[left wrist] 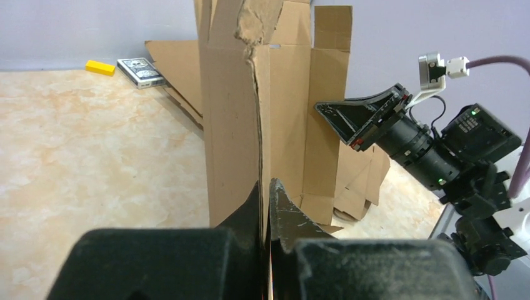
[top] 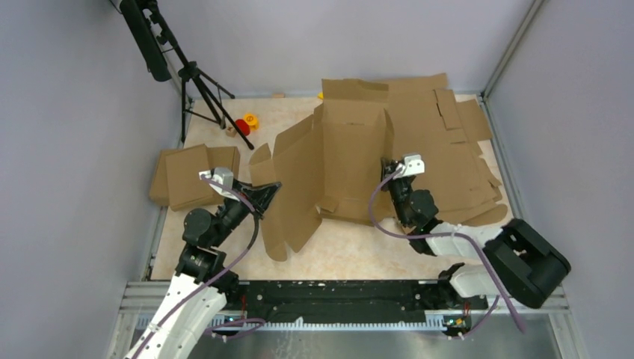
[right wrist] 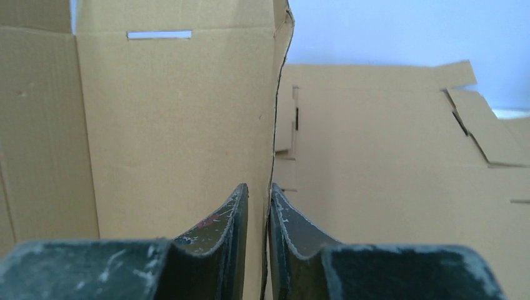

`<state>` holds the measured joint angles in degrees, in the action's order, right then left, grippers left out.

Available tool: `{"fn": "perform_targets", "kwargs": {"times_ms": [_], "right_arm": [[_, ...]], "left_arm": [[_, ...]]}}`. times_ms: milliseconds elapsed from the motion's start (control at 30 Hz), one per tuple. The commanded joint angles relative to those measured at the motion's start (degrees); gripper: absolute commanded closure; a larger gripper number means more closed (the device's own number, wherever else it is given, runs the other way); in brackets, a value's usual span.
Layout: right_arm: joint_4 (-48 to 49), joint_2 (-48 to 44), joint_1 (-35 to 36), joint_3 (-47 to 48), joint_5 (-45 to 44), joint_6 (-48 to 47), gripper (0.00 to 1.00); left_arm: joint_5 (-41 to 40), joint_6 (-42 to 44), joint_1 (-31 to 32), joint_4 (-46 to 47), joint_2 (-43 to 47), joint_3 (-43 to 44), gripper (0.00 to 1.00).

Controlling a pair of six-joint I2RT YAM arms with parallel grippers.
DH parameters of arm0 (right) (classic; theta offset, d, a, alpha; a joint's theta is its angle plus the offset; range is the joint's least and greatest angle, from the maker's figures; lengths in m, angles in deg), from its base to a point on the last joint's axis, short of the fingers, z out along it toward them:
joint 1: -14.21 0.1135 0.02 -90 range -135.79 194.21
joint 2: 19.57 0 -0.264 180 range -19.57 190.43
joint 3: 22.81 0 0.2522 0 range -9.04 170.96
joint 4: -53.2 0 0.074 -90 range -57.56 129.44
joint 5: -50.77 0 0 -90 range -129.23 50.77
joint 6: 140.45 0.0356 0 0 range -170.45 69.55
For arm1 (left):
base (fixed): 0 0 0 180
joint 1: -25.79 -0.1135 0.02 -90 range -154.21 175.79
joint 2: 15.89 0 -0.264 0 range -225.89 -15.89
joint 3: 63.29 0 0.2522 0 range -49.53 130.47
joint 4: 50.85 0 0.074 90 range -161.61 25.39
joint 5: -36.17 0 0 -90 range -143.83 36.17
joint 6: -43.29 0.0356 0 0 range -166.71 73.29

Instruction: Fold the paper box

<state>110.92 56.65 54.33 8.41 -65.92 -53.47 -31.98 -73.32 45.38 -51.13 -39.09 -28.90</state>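
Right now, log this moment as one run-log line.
paper box: panels standing, not yet closed | left gripper: shut on a flap edge | right gripper: astride a panel edge, grip unclear

paper box [top: 351, 161]: plain brown;
table [top: 351, 258]: cream, marbled with pale orange;
block [left wrist: 100, 67]: yellow;
spool [top: 242, 126]: red;
card pack [left wrist: 140, 70]: black and white, finely patterned;
cable [left wrist: 500, 60]: purple

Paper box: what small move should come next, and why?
Probably close the right gripper on the upright panel of the paper box. Its jaws straddle that panel's edge with a slim gap, grip unclear, while the left gripper already pinches the left flap.
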Motion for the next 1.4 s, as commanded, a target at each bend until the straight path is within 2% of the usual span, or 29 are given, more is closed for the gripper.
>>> {"fn": "perform_targets", "kwargs": {"times_ms": [0, 67, 167, 200, 433, 667, 733, 867, 900, 1033, 1233, 1367], "right_arm": [[-25.97, -7.99, 1.41, 5.23, -3.16, 7.15, 0.84], [-36.46, -10.41, 1.29, 6.79, -0.89, 9.02, 0.83], [-46.24, -14.12, 1.28, 8.34, 2.74, 12.72, 0.62], [-49.23, -14.82, 1.28, 8.88, 3.31, 13.70, 0.59], [-64.43, -15.52, 0.66, 13.03, 6.49, 17.78, 0.59], [-77.10, -15.24, -3.13, 14.89, 10.57, 25.42, 0.57], [-78.01, -15.03, -3.28, 14.16, 10.44, 26.77, 0.59], [-77.02, -14.79, -3.29, 12.60, 11.06, 29.72, 0.78], [-77.28, -14.43, -3.29, 12.82, 11.26, 30.72, 0.79], [-75.77, -12.57, -3.27, 13.01, 11.25, 35.79, 0.77], [-74.09, -8.47, -3.27, 16.32, 6.09, 44.86, 0.80], [-73.48, -4.36, -3.21, 21.15, 4.81, 46.29, 0.81]], "left_arm": [[-0.38, 1.52, 0.62, -2.19, -0.04, -0.87, 1.00], [0.46, 1.43, 0.67, -1.41, 0.11, -1.00, 1.00], [0.37, 1.53, 0.66, -1.40, 0.29, -0.94, 1.00], [0.41, 1.49, 0.64, -1.36, 0.43, -1.00, 1.00], [3.12, 1.10, 0.90, -0.56, -0.54, -0.65, 1.00], [1.80, 1.47, 1.17, -1.68, 0.31, -0.50, 1.00], [1.77, 1.47, 1.27, -1.70, 0.27, -0.50, 1.00], [1.80, 1.39, 1.30, -1.96, 0.27, -0.28, 1.00], [1.72, 1.39, 1.36, -2.05, 0.44, -0.22, 1.00], [1.49, 1.06, 1.43, -2.05, 0.87, -0.32, 1.00], [1.13, 0.75, 1.59, -1.99, 1.16, -0.63, 1.00], [0.35, 1.02, 1.68, -2.35, 1.64, -0.85, 1.00]]}}
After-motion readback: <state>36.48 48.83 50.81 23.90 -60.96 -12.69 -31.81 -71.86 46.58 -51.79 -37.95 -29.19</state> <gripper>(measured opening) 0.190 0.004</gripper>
